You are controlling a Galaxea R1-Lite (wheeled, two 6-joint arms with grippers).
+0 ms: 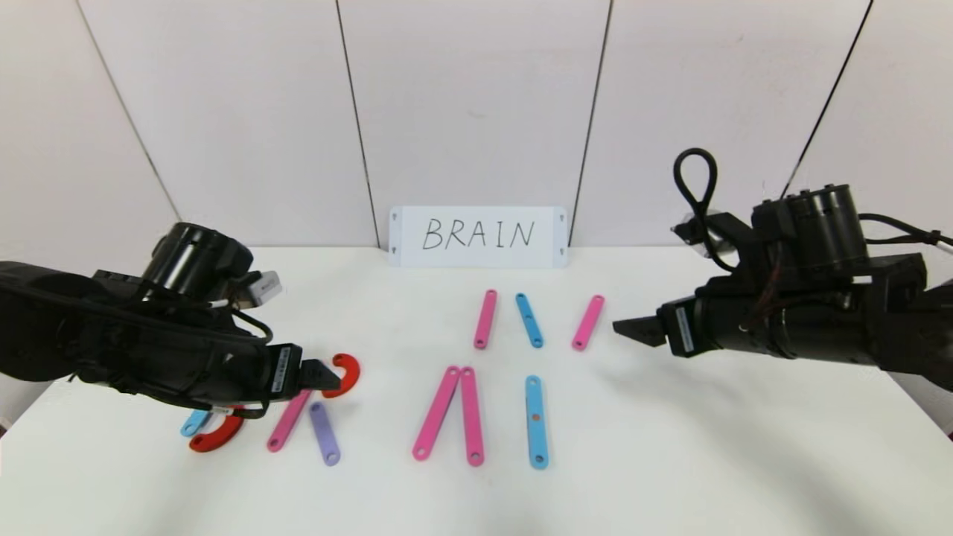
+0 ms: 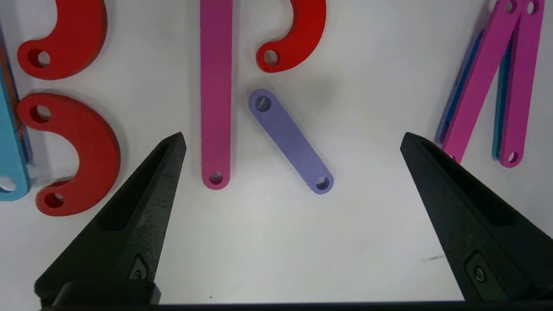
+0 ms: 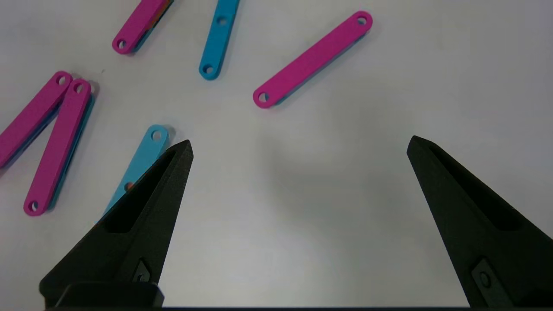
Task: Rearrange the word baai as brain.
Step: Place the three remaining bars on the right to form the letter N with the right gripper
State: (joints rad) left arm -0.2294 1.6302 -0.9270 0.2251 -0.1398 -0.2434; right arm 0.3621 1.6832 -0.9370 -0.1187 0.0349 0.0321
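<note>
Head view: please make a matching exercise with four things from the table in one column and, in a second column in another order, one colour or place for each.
Things:
1. short bar lying near the left gripper
2. curved piece at the table's front left
3. long single bar near the front, right of the pink pair
4. white card with BRAIN

Colour or place:
A. red
B. stands against the back wall
C. purple
D. blue

Pairs: 1-C, 2-A, 3-D, 4-B
</note>
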